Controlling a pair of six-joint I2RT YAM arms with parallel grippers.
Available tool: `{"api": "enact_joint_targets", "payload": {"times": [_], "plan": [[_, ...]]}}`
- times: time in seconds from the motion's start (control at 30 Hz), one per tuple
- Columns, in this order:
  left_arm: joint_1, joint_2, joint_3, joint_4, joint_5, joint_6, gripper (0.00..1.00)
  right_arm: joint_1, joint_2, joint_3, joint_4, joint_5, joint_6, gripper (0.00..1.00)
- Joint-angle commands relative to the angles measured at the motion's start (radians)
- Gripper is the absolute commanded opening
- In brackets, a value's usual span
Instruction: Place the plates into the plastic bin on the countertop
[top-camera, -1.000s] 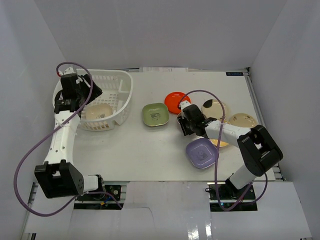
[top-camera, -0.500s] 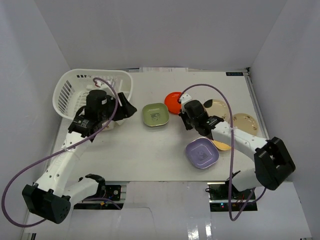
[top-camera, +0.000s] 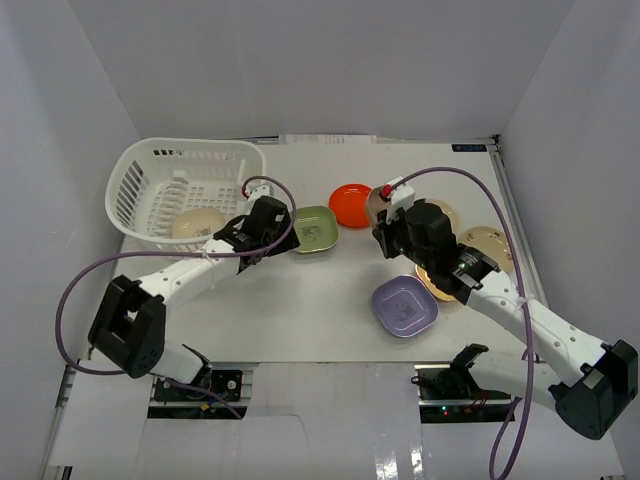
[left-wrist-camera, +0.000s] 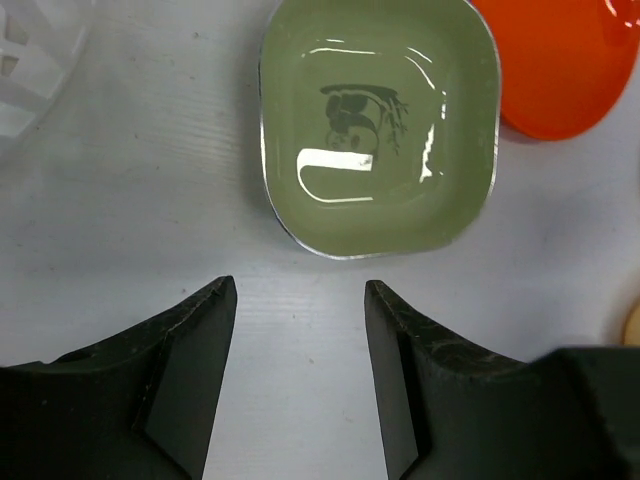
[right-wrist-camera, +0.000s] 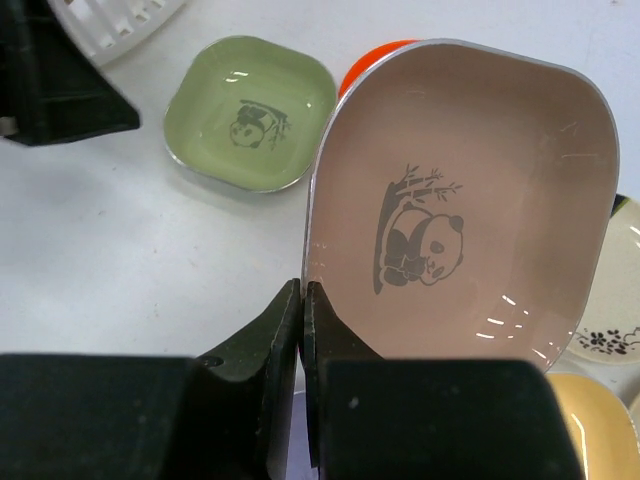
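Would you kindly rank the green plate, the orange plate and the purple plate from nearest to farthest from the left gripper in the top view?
1. Green plate, just ahead of the left gripper.
2. Orange plate, beyond it toward the back.
3. Purple plate, toward the front right.
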Motion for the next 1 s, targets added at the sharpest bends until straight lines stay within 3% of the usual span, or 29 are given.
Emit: {"api": "enact_joint_targets", "payload": {"times": [0.0,0.33,0.4,0.47,0.53,0.63,0.83,0.97], "plan": [[-0.001,0.069,0.045,0.089,-0.112,-0.041,0.65,0.009,-0.055,-0.038,-0.009,-0.057,0.019,0.08],[0.008,0.367,0.192,0.084,-0.166,-0.009,0.52,0.017,-0.143,-0.109,-0.002,-0.111,0.024,0.08],[0.008,0.396,0.209,0.086,-0.167,-0.009,0.45,0.019,-0.149,-0.122,0.014,-0.126,0.027,0.08],[0.008,0.404,0.214,0.089,-0.155,-0.008,0.29,0.02,-0.154,-0.132,0.02,-0.14,0.028,0.08],[0.007,0.39,0.209,0.089,-0.141,-0.014,0.1,0.022,-0.157,-0.133,0.02,-0.14,0.028,0.08],[0.001,0.327,0.195,0.089,-0.105,-0.011,0.0,0.022,-0.168,-0.135,0.026,-0.143,0.031,0.08],[-0.024,0.07,0.243,0.071,-0.022,0.08,0.0,0.025,-0.172,-0.135,0.04,-0.156,0.039,0.08],[-0.016,-0.035,0.368,-0.054,-0.194,0.195,0.0,0.031,-0.172,-0.139,0.047,-0.163,0.05,0.08]]}}
